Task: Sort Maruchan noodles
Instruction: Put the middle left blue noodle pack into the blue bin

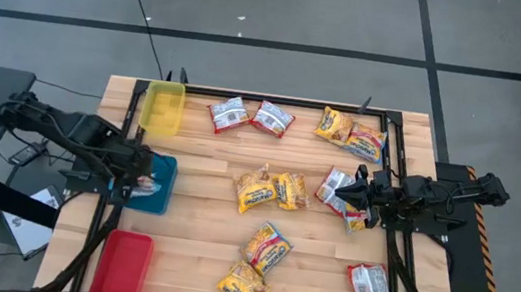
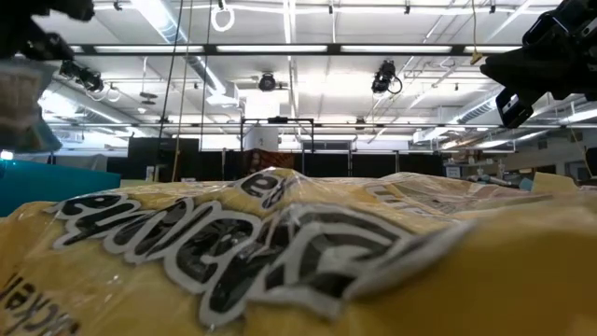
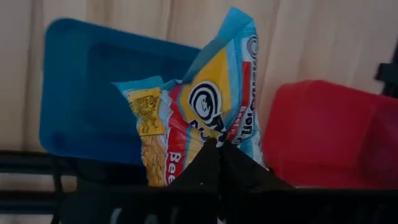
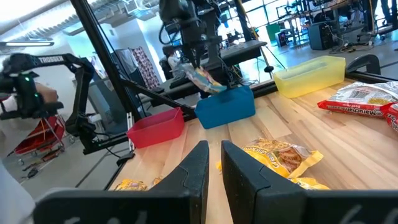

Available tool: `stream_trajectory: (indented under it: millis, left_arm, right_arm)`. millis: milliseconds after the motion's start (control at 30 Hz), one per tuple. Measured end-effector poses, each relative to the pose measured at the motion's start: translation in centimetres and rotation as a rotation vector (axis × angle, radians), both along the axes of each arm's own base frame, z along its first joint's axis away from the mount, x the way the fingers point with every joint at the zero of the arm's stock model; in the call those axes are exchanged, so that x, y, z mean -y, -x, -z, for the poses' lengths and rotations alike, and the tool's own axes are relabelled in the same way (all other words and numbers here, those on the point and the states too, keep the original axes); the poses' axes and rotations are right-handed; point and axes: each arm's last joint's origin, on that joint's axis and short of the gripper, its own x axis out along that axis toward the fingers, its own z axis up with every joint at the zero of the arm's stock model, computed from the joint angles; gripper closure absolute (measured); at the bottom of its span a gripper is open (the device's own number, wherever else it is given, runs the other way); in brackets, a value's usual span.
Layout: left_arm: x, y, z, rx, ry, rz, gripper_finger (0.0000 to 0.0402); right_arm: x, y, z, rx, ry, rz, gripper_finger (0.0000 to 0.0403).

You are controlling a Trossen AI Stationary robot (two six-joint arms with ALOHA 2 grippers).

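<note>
My left gripper (image 3: 219, 152) is shut on a pale blue-white noodle packet (image 3: 205, 106) over the blue tray (image 1: 162, 192) at the table's left side. The right wrist view shows that packet (image 4: 202, 78) hanging above the blue tray (image 4: 227, 107). Yellow packets (image 1: 257, 188) lie flat mid-table and red-and-white ones (image 1: 229, 114) at the far edge. My right gripper (image 4: 214, 163) points level at the table's right side, above a red-and-white packet (image 1: 336, 188). Its fingers stand slightly apart with nothing between them. My left gripper pinches the blue-white packet at one edge (image 3: 211, 140) between its two fingers, coming from above and pointing down. The packet hangs crumpled and tilted below the fingers, clear of the blue tray.
A yellow tray (image 1: 163, 108) stands at the far left and a red tray (image 1: 122, 264) at the near left. More packets lie at the far right (image 1: 351, 134) and near right (image 1: 368, 286). One yellow packet (image 2: 280, 252) fills the low view's foreground.
</note>
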Motion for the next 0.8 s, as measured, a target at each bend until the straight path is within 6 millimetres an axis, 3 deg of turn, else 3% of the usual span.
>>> stream_trajectory:
  millis: [433,633,800]
  left_arm:
    - [0.8,-0.6,7.3,0.085,0.181,0.185,0.0401]
    - [1.4,-2.2,6.7,0.284,0.251,0.28,0.04]
    - [1.5,-2.3,6.6,0.307,0.255,0.285,0.0398]
  right_arm:
    - [0.0,0.0,0.0,0.0,0.0,0.0,0.0353]
    - [0.0,0.0,0.0,0.0,0.0,0.0,0.0353]
    - [0.0,0.0,0.0,0.0,0.0,0.0,0.0353]
